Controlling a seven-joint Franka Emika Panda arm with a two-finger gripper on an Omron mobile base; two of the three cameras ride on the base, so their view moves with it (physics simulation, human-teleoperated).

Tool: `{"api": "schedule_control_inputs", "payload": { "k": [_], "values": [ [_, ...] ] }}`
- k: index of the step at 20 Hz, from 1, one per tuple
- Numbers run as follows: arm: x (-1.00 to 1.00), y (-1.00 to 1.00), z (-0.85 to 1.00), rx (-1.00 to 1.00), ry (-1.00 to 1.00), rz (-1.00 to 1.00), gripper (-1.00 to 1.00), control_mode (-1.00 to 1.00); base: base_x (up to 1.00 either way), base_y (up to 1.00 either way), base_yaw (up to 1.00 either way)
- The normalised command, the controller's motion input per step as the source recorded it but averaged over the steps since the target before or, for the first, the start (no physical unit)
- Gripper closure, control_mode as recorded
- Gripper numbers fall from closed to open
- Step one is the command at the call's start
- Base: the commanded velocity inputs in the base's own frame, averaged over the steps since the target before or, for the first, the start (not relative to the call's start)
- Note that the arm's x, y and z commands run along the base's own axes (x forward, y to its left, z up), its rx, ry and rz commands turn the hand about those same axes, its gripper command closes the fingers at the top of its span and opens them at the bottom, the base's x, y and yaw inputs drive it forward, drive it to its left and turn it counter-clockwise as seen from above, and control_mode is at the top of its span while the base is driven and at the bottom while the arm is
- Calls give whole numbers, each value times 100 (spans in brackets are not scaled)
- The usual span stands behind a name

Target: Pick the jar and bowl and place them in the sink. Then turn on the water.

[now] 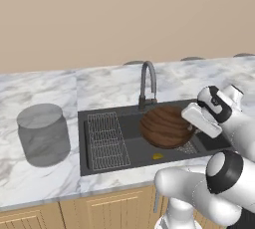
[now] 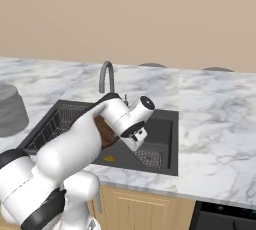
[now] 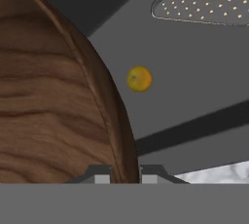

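Here, clamping the gripper on the rim of the wooden bowl, jaws pinched on either side of its edge, and holding it tilted on edge above the black sink, in front of the gooseneck faucet. Leaving the lidded grey jar standing on the marble counter left of the basin, well apart from the bowl. Showing a small orange object, possibly a fruit, lying on the sink floor near the perforated drain plate, with the wire rack sitting in the left part.

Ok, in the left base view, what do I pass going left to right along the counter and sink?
Translucent grey lidded jar → wire grid rack → dark grey gooseneck faucet → dark brown wooden bowl → white hand gripping the bowl's rim.
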Motion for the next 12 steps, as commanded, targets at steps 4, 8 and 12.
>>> {"api": "schedule_control_inputs", "payload": {
  "k": [4, 8, 12],
  "values": [
    [9, -2, -6, 0, 0, 0, 100, -100, 0, 0, 0],
    [26, 0, -16, 0, 0, 1, 100, -100, 0, 0, 0],
    [35, 0, -26, 0, 1, 5, 100, -100, 0, 0, 0]
  ]
}}
